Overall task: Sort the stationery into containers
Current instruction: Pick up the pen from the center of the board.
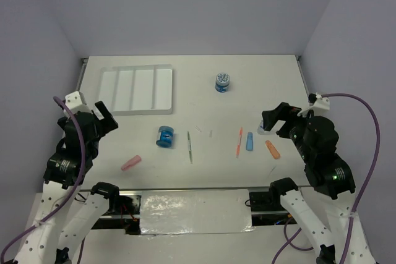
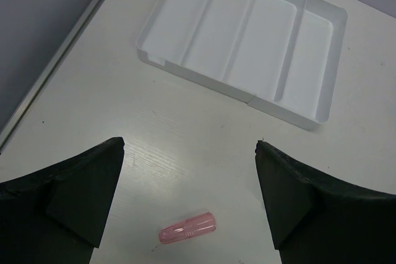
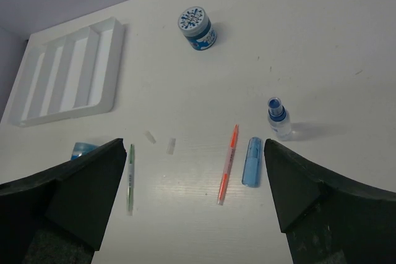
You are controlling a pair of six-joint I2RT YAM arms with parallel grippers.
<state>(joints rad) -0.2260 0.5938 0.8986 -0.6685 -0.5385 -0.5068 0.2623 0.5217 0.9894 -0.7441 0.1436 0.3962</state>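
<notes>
Far left on the pale surface [image 1: 272, 85] sits the white tray [image 1: 137, 89], 4 long compartments side by side. Stationery is all outside it, spread across the mid surface. The pink stubby piece [image 1: 131, 163] lies closest to the left arm. The blue spool [image 1: 165, 136] lies near the tray's near-right corner, w/ the thin grey-green pen [image 1: 190, 146] just right of it. Next come 2 tiny clear bits [image 1: 199, 129], then the thin orange pen [image 1: 239, 141] w/ the blue stubby piece [image 1: 250, 141] just beside it, approx parallel. The orange stubby piece [image 1: 272, 149] is a bit further right. The blue round jar [image 1: 223, 82] w/ patterned lid stands upright toward the back, well apart from the rest. A small clear bottle [image 3: 278, 117] w/ blue cap stands near the blue stubby piece. Left fingers [image 1: 106, 115] are spread wide, nothing held, hovering btwn tray and pink stubby piece. Right fingers [image 1: 268, 122] are wide too, nothing held, hovering by the bottle.
</notes>
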